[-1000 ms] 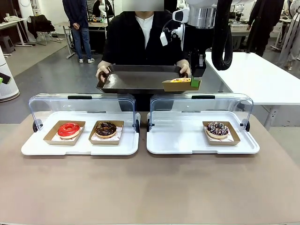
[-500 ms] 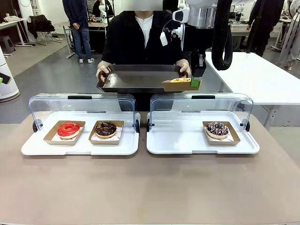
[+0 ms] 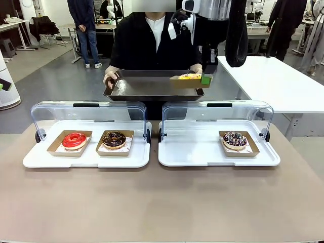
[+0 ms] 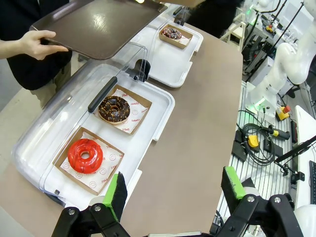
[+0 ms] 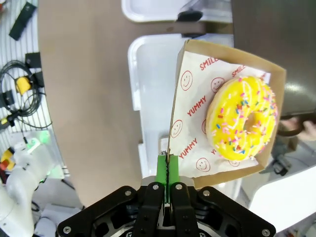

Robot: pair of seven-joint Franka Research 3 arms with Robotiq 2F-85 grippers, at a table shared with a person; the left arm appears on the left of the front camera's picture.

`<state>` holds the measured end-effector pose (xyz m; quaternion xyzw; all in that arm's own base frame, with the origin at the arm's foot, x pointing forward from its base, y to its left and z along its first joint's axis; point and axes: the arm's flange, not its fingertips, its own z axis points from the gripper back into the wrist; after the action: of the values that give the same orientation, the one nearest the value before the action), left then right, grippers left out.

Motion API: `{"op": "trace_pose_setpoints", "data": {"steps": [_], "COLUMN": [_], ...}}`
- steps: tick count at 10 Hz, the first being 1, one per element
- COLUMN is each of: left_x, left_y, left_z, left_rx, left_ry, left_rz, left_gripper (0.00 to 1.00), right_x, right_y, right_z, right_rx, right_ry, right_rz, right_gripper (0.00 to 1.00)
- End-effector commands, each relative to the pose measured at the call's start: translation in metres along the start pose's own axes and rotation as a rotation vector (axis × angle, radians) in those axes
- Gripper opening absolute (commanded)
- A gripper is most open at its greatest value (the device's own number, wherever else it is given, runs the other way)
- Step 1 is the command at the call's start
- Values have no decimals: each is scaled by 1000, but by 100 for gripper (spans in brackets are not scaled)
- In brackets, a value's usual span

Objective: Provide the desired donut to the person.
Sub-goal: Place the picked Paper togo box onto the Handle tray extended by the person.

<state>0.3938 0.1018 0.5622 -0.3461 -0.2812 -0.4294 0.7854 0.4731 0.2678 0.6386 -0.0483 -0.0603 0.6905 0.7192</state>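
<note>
A yellow sprinkled donut (image 3: 188, 76) (image 5: 242, 123) lies in a small cardboard tray (image 3: 185, 82) (image 5: 195, 103) lined with printed paper. My right gripper (image 3: 206, 79) (image 5: 168, 170) is shut on the edge of that cardboard tray and holds it over the right end of a dark serving tray (image 3: 147, 87) (image 4: 98, 22). The person (image 3: 152, 40) in the black top holds the serving tray with both hands, one hand (image 3: 111, 77) at each end. My left gripper (image 4: 175, 187) hangs open and empty high above the table's left side.
Two white display trays with raised clear lids sit on the brown table. The left tray (image 3: 86, 158) holds a red donut (image 3: 74, 139) (image 4: 85, 154) and a chocolate donut (image 3: 114, 139) (image 4: 114, 108). A dark sprinkled donut (image 3: 235, 139) (image 4: 171, 33) sits in the right tray (image 3: 202, 154). A white table (image 3: 273, 81) stands far right.
My right gripper has carried the yellow donut up and a little left, from the serving tray's near right corner to above its surface. The person has kept the tray at about the same height.
</note>
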Motion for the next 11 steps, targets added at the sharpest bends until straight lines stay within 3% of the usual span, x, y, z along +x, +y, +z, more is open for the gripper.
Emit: {"op": "trace_pose_setpoints", "data": {"steps": [1, 3, 5, 8, 11], "left_x": [2, 2, 2, 2, 2], "left_y": [-2, -2, -2, -2, -2], "left_z": [1, 1, 1, 1, 1], "left_rx": [-7, -7, -7, -7, -7], "left_ry": [-13, -13, -13, -13, -13], "left_rz": [17, 17, 17, 17, 17], "left_gripper": [100, 100, 100, 100, 100], "right_x": [14, 19, 22, 21, 12], "right_y": [-37, -69, -107, -137, -156], "right_z": [-4, -17, -32, -53, -77], "right_rx": [-36, 0, 9, 10, 45], "right_ry": [9, 5, -62, -95, -89], "right_rz": [28, 53, 142, 198, 159], "right_gripper": [2, 2, 2, 2, 2]}}
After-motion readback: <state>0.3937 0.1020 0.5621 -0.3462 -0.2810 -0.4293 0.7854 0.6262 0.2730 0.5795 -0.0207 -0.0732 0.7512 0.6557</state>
